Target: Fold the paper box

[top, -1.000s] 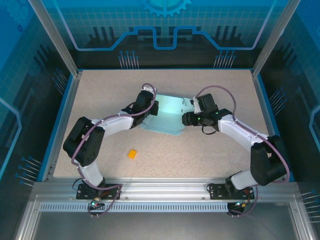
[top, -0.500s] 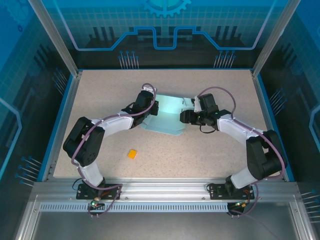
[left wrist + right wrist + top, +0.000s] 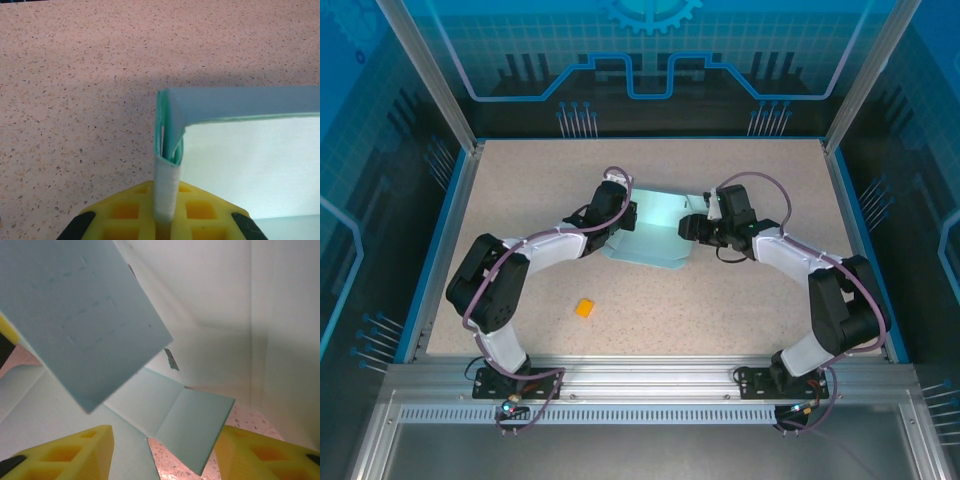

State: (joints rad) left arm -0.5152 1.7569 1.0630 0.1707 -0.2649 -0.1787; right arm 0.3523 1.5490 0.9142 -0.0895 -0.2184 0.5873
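Left gripper [image 3: 620, 215] pinched tight on the doubled left corner of the paper box [image 3: 655, 235], pale-blue card partly raised into walls with loose flaps, right gripper [image 3: 688, 228] spread at its right side, orange block [image 3: 584, 307] well apart from it.

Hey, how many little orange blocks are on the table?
1. The orange block lies on the table, left of and nearer than the paper box, apart from it; more could hide under the box.
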